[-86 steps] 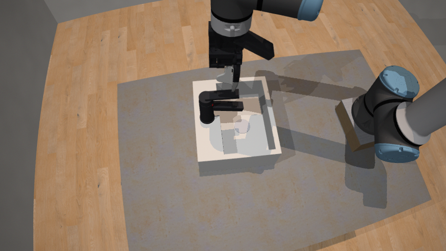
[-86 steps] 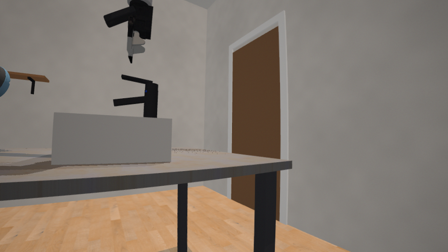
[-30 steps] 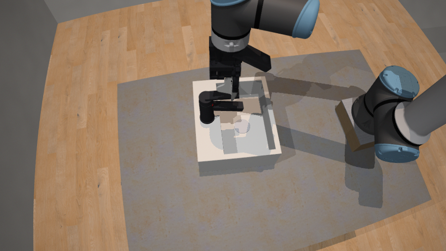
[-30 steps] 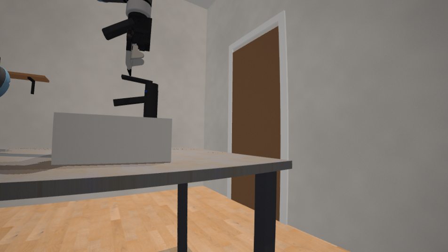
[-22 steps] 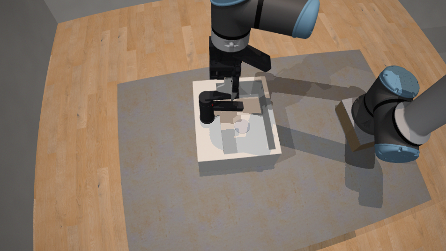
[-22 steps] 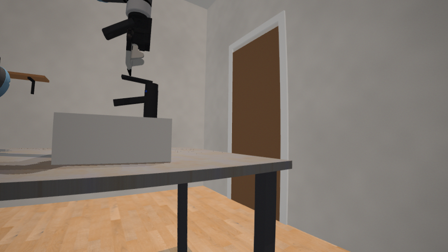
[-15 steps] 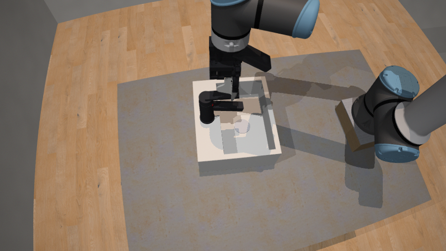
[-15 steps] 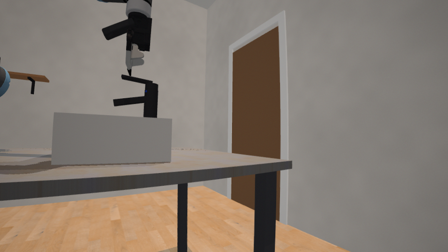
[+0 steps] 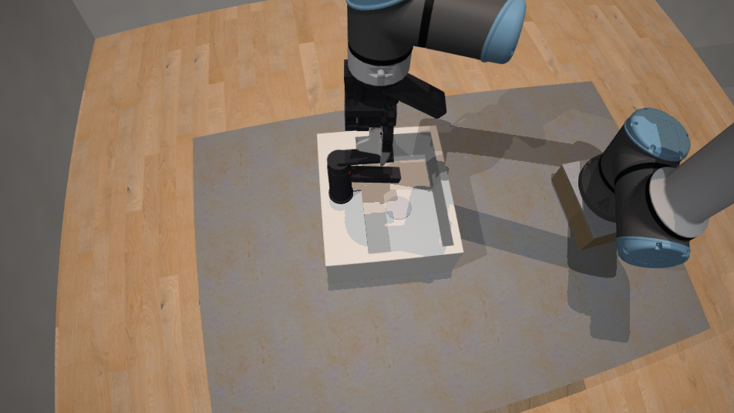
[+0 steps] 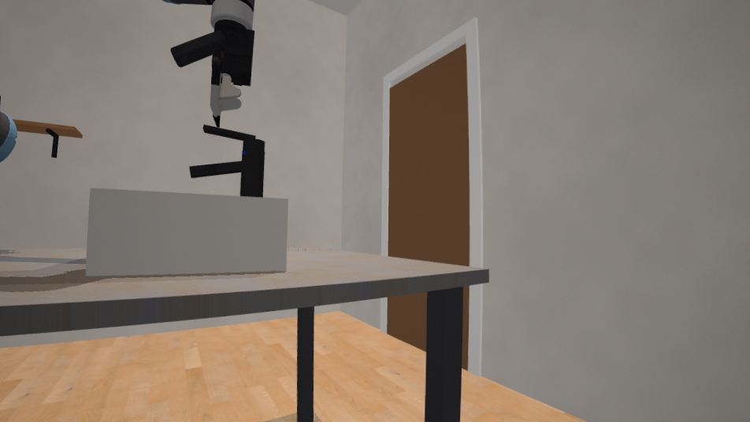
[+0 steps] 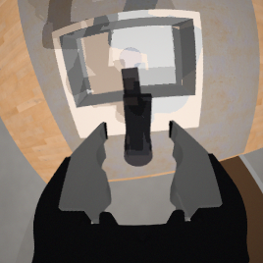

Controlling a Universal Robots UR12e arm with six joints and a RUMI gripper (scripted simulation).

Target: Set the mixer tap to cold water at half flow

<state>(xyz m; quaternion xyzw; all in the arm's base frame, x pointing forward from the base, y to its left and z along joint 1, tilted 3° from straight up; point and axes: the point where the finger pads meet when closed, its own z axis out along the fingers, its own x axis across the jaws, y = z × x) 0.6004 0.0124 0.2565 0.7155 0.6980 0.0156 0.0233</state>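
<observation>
A black mixer tap [image 9: 340, 179] stands on the left rim of a white sink block [image 9: 390, 205]. Its lever [image 10: 231, 133] points out over the spout [image 10: 215, 168], with the free end slightly raised. A red dot [image 9: 350, 173] shows on one side of the body and a blue dot [image 10: 244, 153] on the other. My gripper [image 10: 215, 121] hangs point-down just above the lever's free end. In the wrist view the fingers stand apart on either side of the lever [image 11: 137, 123], with gaps on both sides. The gripper is open and holds nothing.
The sink block [image 10: 186, 233] sits on a grey table top with dark legs. The arm's base joints [image 9: 652, 189] stand at the right. A brown door [image 10: 427, 199] and a small wall shelf [image 10: 46, 129] are in the room.
</observation>
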